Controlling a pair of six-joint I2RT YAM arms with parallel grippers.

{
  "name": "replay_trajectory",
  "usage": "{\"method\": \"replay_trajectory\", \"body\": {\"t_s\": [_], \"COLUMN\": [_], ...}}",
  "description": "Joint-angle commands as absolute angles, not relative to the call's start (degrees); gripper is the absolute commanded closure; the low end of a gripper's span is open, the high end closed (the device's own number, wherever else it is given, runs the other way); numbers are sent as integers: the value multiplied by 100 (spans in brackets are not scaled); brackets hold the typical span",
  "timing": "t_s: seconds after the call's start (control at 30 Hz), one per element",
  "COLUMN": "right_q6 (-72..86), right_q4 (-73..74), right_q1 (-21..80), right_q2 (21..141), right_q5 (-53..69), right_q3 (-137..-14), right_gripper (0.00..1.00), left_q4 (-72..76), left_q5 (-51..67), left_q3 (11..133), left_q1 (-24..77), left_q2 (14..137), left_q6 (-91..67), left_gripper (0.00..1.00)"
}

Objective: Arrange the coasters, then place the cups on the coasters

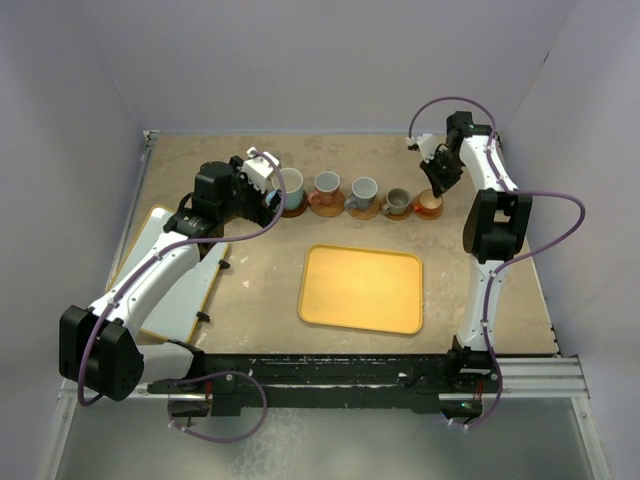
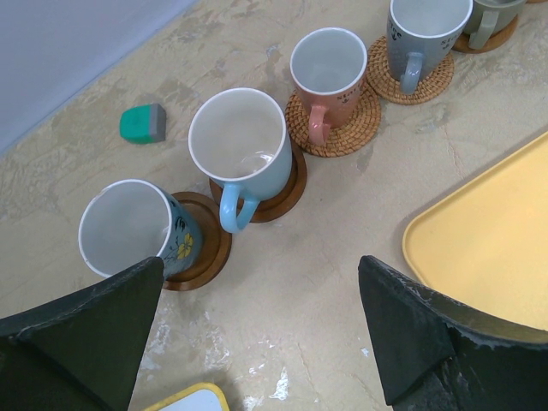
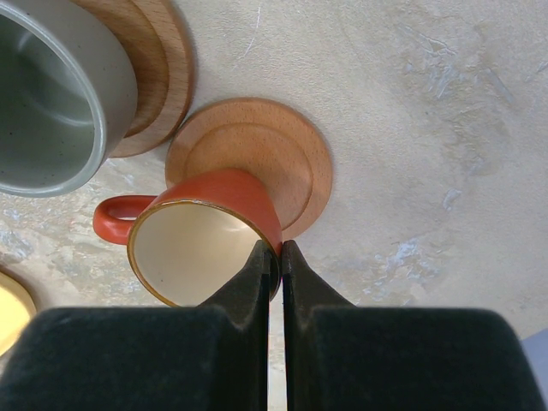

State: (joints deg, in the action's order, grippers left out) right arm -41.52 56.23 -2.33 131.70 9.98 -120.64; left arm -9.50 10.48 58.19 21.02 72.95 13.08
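My right gripper (image 3: pixel 276 248) is pinched tight on the rim of the orange cup (image 3: pixel 197 231). That cup is at the right end of the row, over a light coaster (image 3: pixel 274 154). I can't tell if its bottom is resting there yet. Just left of it, the grey cup (image 3: pixel 51 94) sits on a wood coaster (image 3: pixel 163 60) of its own.

My left gripper (image 2: pixel 261 265) is wide apart and holds nothing. It hangs over the left end of the row, on the near side. Below it the dark blue cup (image 2: pixel 128 227) stands on a dark coaster (image 2: pixel 210 248). The light blue cup (image 2: pixel 238 137) is next to it, on another dark one. To the right, the pink cup (image 2: pixel 328 60) sits on a woven coaster (image 2: pixel 347 128). The blue-grey cup (image 2: pixel 428 21) after it has a woven one too.

The row runs along the far side of the desk (image 1: pixel 260 280). A teal block (image 2: pixel 142 122) lies just past the blue cups. The yellow tray (image 1: pixel 362 288) lies nearer to me, in the middle.
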Motion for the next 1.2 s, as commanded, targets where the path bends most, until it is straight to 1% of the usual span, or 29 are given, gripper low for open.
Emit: {"method": "replay_trajectory", "body": {"t_s": [0.0, 0.5, 1.17], "right_q6": [-4270, -4357, -4365], "right_q4": [5643, 5557, 5443], "right_q1": [-272, -281, -286], "right_q2": [13148, 13244, 13210], "right_q5": [936, 829, 738], "right_q3": [-12296, -12287, -12255], "right_gripper": [100, 100, 76], "left_q4": [-831, -844, -883], "left_q5": [1125, 1129, 1152], "left_q3": [5818, 5824, 5843], "left_q1": [2058, 2063, 2057], "left_q2": [7207, 7201, 7183], "left_q6": [1411, 1440, 1455], "left_gripper": [8, 8, 8]}}
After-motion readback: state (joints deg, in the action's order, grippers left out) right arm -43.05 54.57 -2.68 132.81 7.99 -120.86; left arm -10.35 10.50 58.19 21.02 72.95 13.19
